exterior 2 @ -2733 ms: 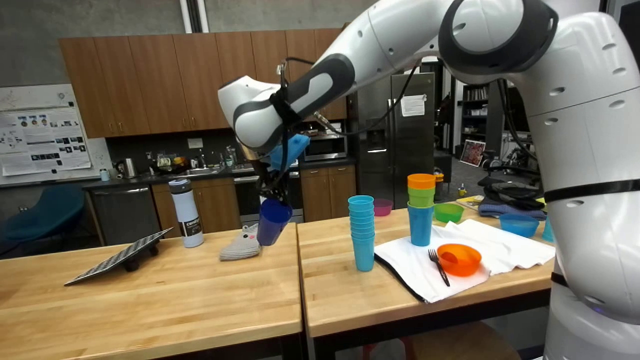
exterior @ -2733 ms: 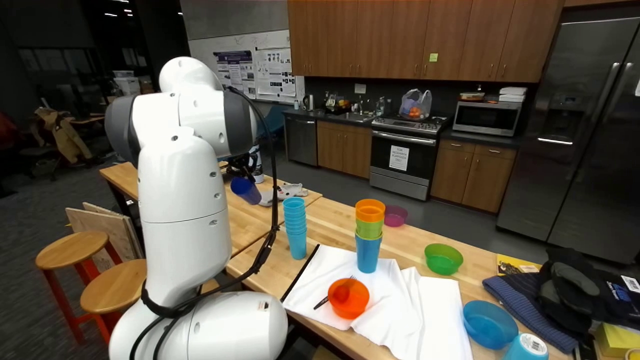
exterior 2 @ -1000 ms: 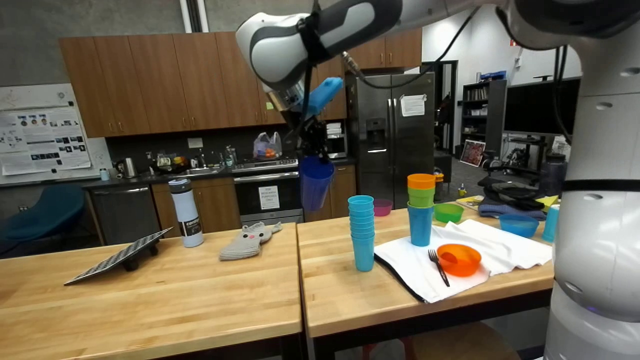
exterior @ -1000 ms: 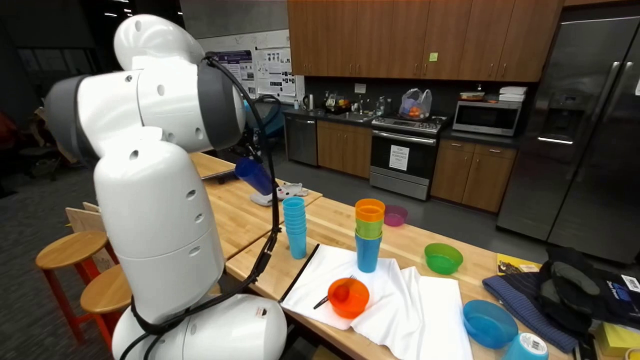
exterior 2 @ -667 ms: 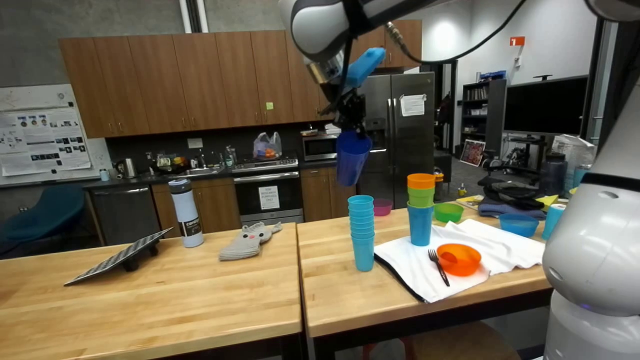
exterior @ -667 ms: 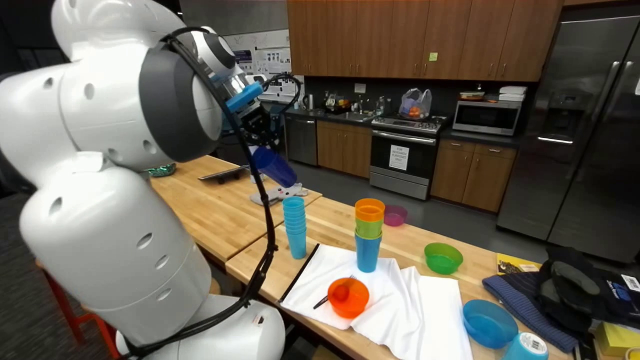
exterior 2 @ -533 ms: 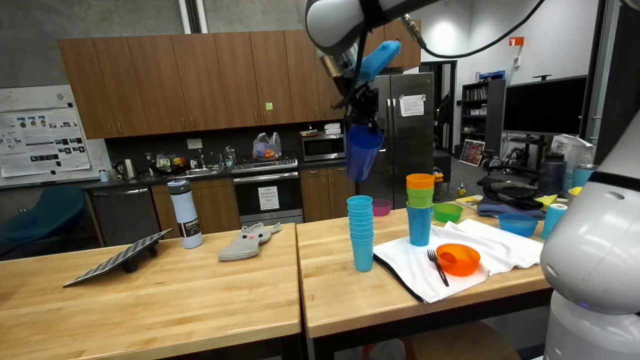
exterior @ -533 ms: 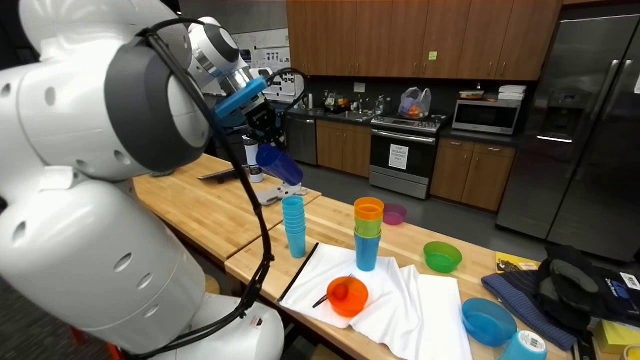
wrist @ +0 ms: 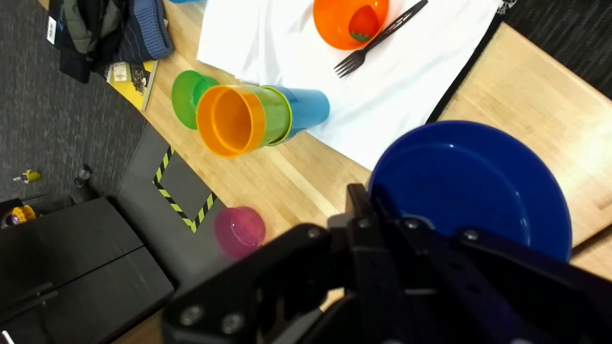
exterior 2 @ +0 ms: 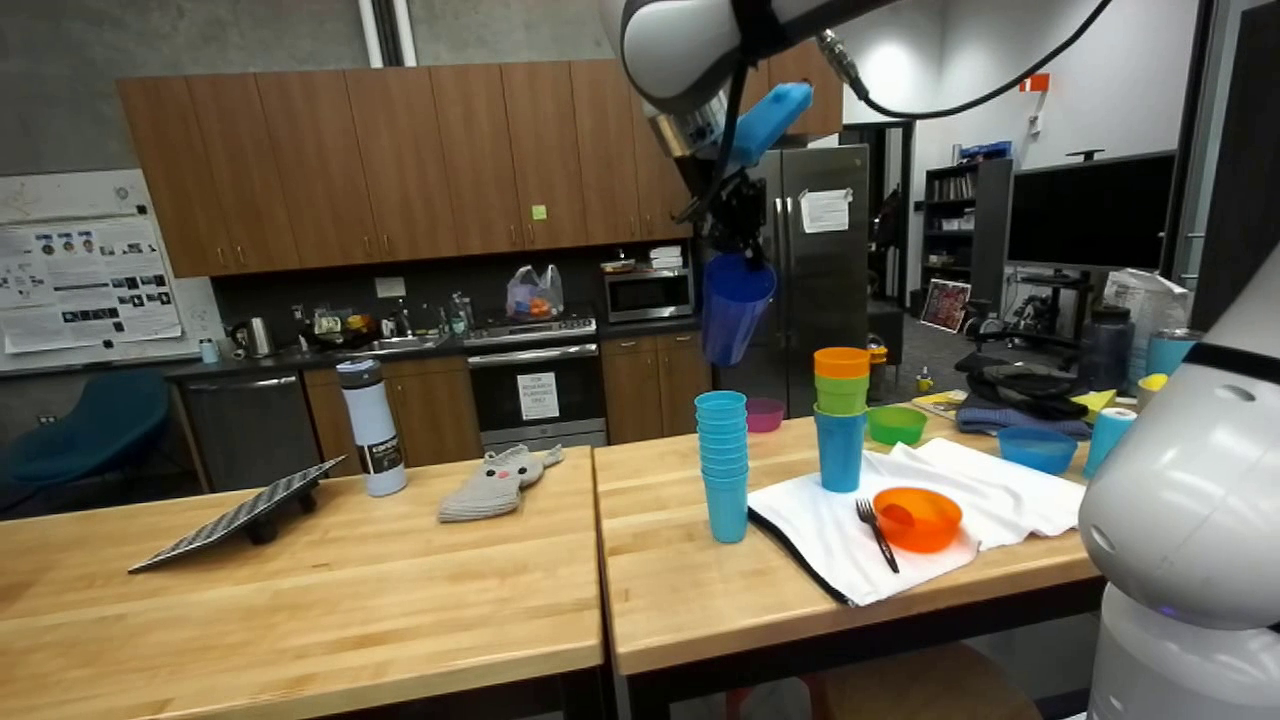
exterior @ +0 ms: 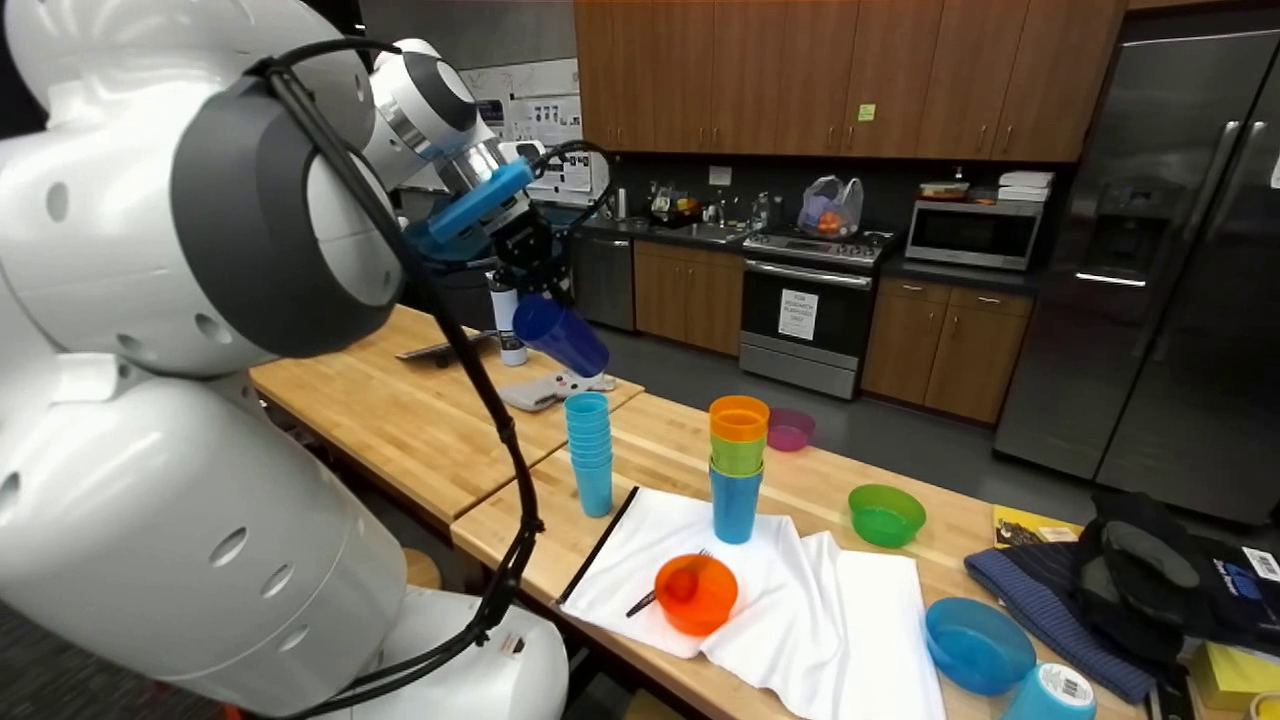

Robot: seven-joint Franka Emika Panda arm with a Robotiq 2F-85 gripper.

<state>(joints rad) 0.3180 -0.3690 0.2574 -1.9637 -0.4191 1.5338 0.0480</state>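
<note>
Gripping tight here! Clamped, at the gripper [wrist: 367,203], onto the rim of a dark blue tumbler [exterior 2: 738,312], with one finger inside the wall and one outside. Held up off the wooden table [exterior 2: 680,590], tilted, mouth upward, base slanting down. Pinched at one edge only, so probably apt to swing or twist: best moved smoothly, without jerks, and levelled before any contact. Seen above the turquoise tumbler stack [exterior 2: 723,465] in both exterior views, though hard to place in depth; worth checking from both angles to clear those rims. Watch the next tower, too: built from a blue tumbler [exterior 2: 840,452] upright on a white cloth [exterior 2: 1010,490], topped with a green cup [exterior 2: 843,393], then an orange cup [exterior 2: 842,360], and likely to topple if brushed. Farther out, note an orange bowl [exterior 2: 918,528] beside a black fork [exterior 2: 878,535] on that cloth. Beyond, near the table's far edge, spot a green bowl [exterior: 887,517] and a magenta bowl [exterior: 790,430], well apart. Over on the neighbouring table [exterior 2: 400,590], find a grey animal-faced knit [exterior 2: 492,485] and a pale blue bottle [exterior 2: 372,428], standing upright.
</note>
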